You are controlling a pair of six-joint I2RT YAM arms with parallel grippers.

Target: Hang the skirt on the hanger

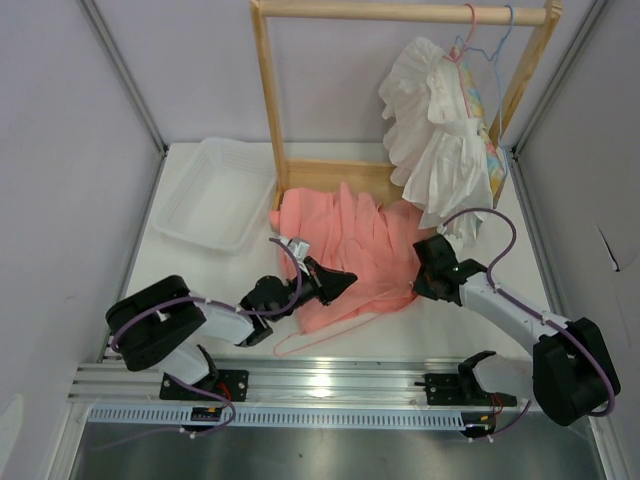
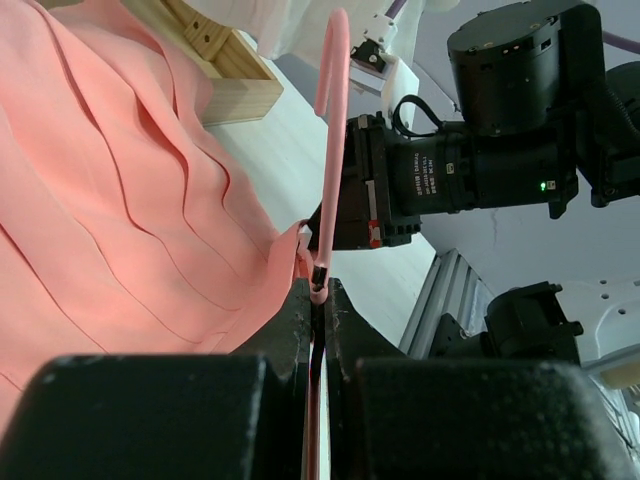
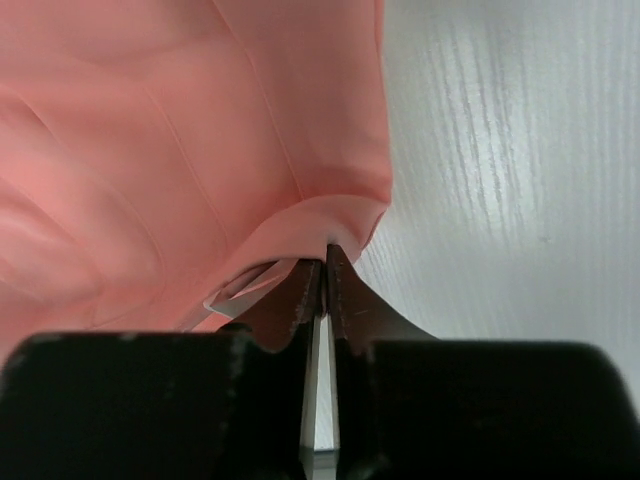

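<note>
The salmon-pink pleated skirt [image 1: 345, 240] lies crumpled on the table in front of the wooden rack. The thin pink hanger [image 1: 330, 334] is held up off the table, and a loop of wire trails in front of the skirt. My left gripper [image 1: 340, 282] is shut on the hanger [image 2: 333, 150], whose wire rises from between the jaws beside the skirt [image 2: 120, 200]. My right gripper [image 1: 425, 282] sits at the skirt's right hem. In the right wrist view it [image 3: 327, 262] is shut on the skirt's [image 3: 180, 130] folded edge.
A wooden clothes rack [image 1: 268, 100] stands at the back. A white ruffled garment [image 1: 435, 130] and a blue hanger [image 1: 503, 45] hang from it on the right. A white plastic bin [image 1: 215, 195] sits back left. An aluminium rail [image 1: 320, 380] runs along the near edge.
</note>
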